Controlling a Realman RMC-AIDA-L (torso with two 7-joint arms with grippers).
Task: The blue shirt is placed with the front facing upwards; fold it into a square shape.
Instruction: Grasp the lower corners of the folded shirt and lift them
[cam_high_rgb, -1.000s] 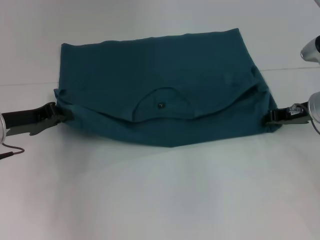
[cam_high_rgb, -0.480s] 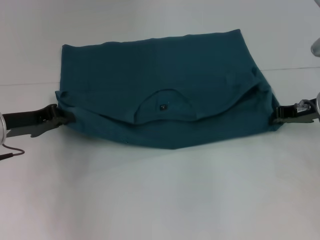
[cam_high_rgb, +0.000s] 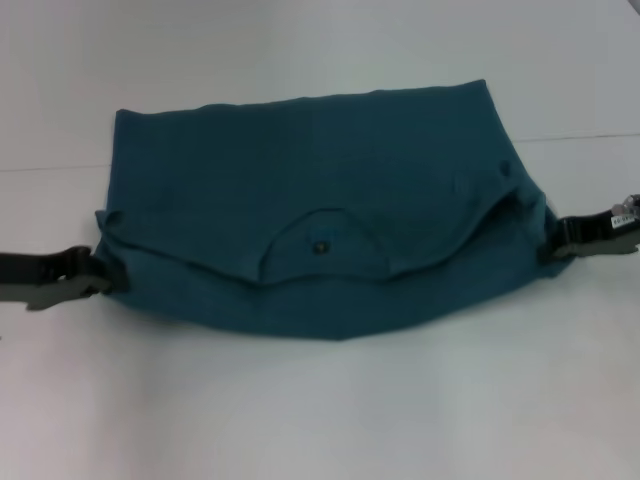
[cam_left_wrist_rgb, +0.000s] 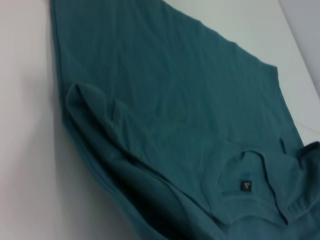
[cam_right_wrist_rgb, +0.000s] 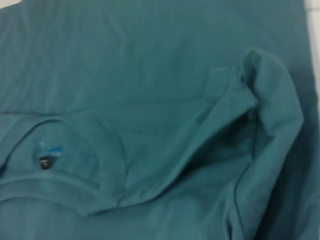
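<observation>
Shirt (cam_high_rgb: 320, 210) lies spread across the table (cam_high_rgb: 320, 400) w/ its long axis running side to side between my two arms, collar (cam_high_rgb: 320, 240) and neck label on the near half, a plain layer behind it toward the far edge. Left gripper (cam_high_rgb: 95, 280) sits at the shirt's left end, near corner; right gripper (cam_high_rgb: 555, 240) at the right end, mirror spot. Both look clamped on the cloth edge there, and the fingers are closed, though neither wrist cam shows its own fingers. Wrist views show the collar, flat cloth and bunched folds at each corner, cloth doubled over itself. Key relation as I judge it: each end of the shirt is right at its own claw, so neither arm is nearer; the cloth sags a bit in the middle of the near edge. Next move prob. needs both arms working evenly along the same line, else the edge skews and the square goes off.
</observation>
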